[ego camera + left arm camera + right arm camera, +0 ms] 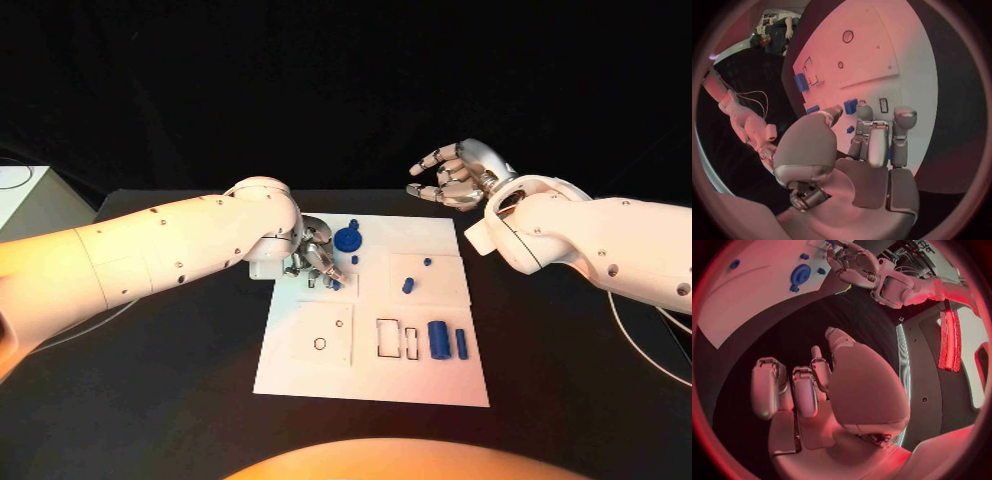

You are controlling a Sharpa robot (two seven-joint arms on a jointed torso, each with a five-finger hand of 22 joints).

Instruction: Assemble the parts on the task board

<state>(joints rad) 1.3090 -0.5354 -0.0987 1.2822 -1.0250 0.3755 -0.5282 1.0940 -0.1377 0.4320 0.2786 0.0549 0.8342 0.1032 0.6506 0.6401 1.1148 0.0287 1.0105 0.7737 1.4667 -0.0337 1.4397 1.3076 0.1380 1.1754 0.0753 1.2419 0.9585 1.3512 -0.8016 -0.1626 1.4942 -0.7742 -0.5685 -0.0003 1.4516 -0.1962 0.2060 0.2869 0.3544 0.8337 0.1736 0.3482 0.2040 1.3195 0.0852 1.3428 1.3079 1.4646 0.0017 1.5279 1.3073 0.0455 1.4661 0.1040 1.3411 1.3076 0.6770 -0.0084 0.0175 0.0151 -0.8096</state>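
Note:
The white task board (372,372) lies in the middle of the black table. My left hand (315,258) reaches down over its far left part, fingertips (865,113) above a small blue part (851,106), not touching it. A round blue gear-like part (351,238) stands just beyond that hand. Two small blue pieces (408,284) lie mid-board, and two blue cylinders (438,342) lie beside rectangular slots near the right edge. My right hand (454,172) hangs raised beyond the board's far right corner, fingers loosely bent and apart, holding nothing. From there the round blue part (800,275) and my left hand (851,262) are seen.
A white box (26,195) stands at the table's far left edge. Bare black table (144,400) surrounds the board on all sides. A cable (642,345) trails on the table under my right arm.

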